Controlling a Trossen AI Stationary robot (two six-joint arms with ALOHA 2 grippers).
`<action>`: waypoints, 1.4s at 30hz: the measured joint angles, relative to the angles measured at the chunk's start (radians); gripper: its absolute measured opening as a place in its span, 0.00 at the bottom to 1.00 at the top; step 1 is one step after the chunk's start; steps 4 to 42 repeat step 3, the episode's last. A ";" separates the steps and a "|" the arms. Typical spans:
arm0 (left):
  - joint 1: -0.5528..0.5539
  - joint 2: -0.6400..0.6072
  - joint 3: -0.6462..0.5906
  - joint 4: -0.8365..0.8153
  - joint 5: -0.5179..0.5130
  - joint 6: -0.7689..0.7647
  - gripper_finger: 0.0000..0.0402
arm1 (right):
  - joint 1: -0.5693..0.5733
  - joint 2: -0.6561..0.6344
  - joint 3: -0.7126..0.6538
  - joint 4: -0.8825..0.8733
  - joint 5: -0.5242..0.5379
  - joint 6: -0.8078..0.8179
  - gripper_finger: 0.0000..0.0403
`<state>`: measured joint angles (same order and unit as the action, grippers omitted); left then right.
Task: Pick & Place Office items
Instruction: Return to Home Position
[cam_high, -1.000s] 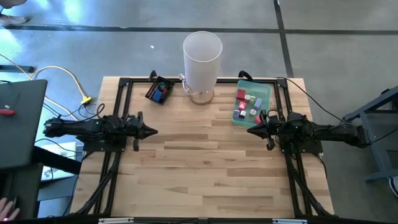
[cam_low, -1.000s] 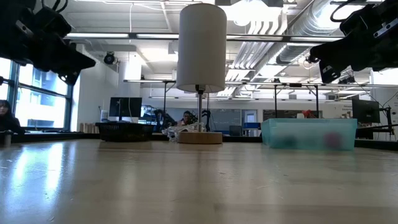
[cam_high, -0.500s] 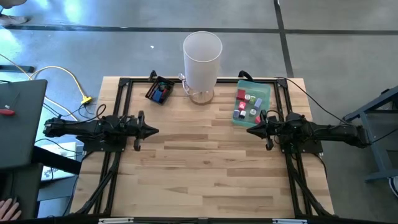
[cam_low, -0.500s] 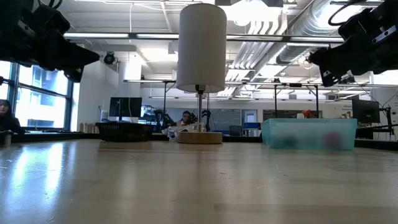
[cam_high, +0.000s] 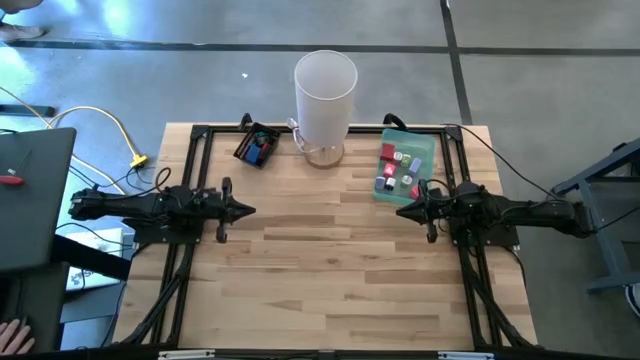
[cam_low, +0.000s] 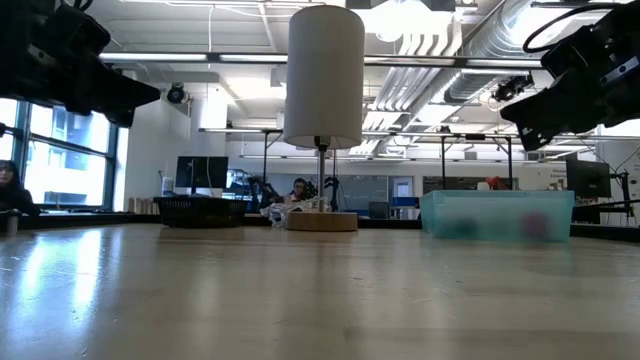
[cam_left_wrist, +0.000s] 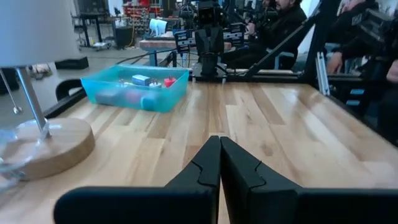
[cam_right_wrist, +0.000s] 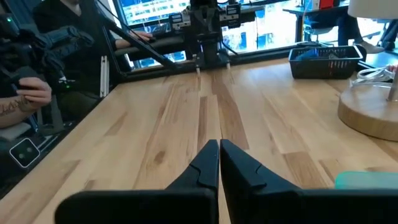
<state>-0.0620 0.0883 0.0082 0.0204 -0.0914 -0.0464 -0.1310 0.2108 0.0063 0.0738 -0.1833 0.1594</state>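
- Office items (cam_high: 398, 168): none loose on the table (cam_high: 330, 270); all seen sit in the two trays at the far edge. A few blue and red pieces lie in the tray left of centre. A larger group of red, pink, grey and blue pieces lies in the tray right of centre.
- Left gripper (cam_high: 248, 211): over the left side of the table, well apart from both trays, pointing toward the centre. Raised above the wood in the low view. Left wrist view shows its jaws pressed together, with nothing between them.
- Black tray (cam_high: 257, 147): far edge, just left of the lamp, set at an angle to the table edge.
- White lamp (cam_high: 325, 85): upright at the far centre, on a round wooden base, between the two trays.
- Green tray (cam_high: 427, 150): translucent, far right, near the lamp base; its contents are blurred through the wall in the low view.
- Right gripper (cam_high: 402, 211): over the right side, just near of the green tray and not touching it, pointing toward the centre and facing the left one. Jaws clenched on nothing in the right wrist view.
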 joint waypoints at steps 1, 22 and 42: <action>0.000 0.000 0.000 0.000 0.000 0.021 0.00 | 0.000 0.000 0.000 0.000 0.000 -0.004 0.00; 0.000 0.000 0.000 0.001 0.000 0.058 0.00 | 0.000 0.000 0.000 -0.003 0.001 -0.006 0.00; 0.000 0.000 0.000 0.001 0.000 0.058 0.00 | 0.000 0.000 0.000 -0.003 0.001 -0.006 0.00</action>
